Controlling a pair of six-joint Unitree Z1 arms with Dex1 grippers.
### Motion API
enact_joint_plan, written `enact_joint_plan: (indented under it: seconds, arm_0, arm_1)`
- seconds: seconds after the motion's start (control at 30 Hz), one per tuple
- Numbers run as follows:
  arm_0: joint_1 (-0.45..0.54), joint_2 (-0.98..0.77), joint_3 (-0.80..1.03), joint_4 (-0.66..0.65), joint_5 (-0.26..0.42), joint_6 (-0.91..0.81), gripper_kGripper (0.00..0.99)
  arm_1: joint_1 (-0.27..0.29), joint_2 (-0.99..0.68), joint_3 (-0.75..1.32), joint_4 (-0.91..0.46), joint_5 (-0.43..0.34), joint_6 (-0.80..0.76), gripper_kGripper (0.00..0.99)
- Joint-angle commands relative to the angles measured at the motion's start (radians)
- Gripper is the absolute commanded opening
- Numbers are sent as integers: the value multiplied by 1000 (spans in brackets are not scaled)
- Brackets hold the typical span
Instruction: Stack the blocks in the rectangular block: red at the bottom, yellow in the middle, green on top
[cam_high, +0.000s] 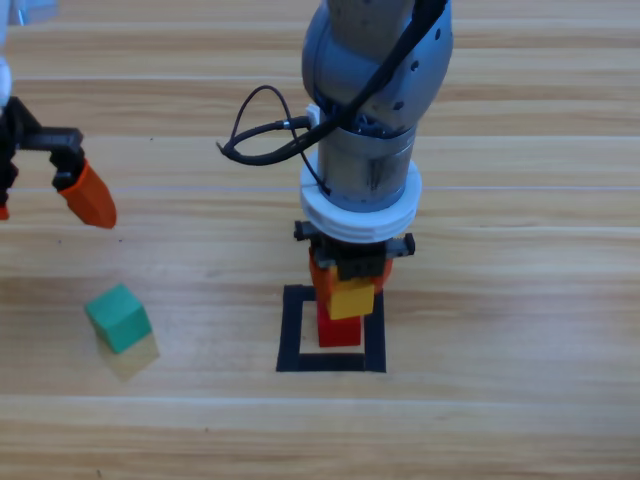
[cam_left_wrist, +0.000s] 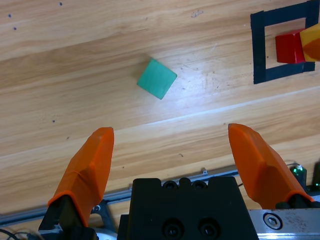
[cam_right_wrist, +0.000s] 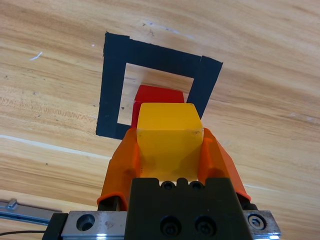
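Just beneath our right gripper (cam_right_wrist: 170, 150) — clamped on the yellow cube (cam_right_wrist: 169, 131) — sits the red cube (cam_right_wrist: 157, 95) inside the tape rectangle (cam_right_wrist: 112, 85), while our left gripper (cam_left_wrist: 172, 155) waits wide open, the green cube (cam_left_wrist: 157, 78) lying ahead of its jaws.

Yellow (cam_high: 351, 298) over red (cam_high: 338, 329); green (cam_high: 119, 318) apart.
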Motion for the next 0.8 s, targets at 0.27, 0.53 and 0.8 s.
enact_joint_plan:
  seconds: [0.27, 0.53, 0.8]
  arm_0:
    - [56, 56, 50, -52, -33, 55, 971]
    - [73, 68, 59, -66, -33, 72, 971]
    - [76, 70, 99, -101, -33, 66, 973]
  arm_1:
    - [41, 31, -13, 19, -24, 19, 57]
    - [41, 29, -28, 19, -24, 13, 990]
    - [41, -141, -43, 17, -42, -38, 990]
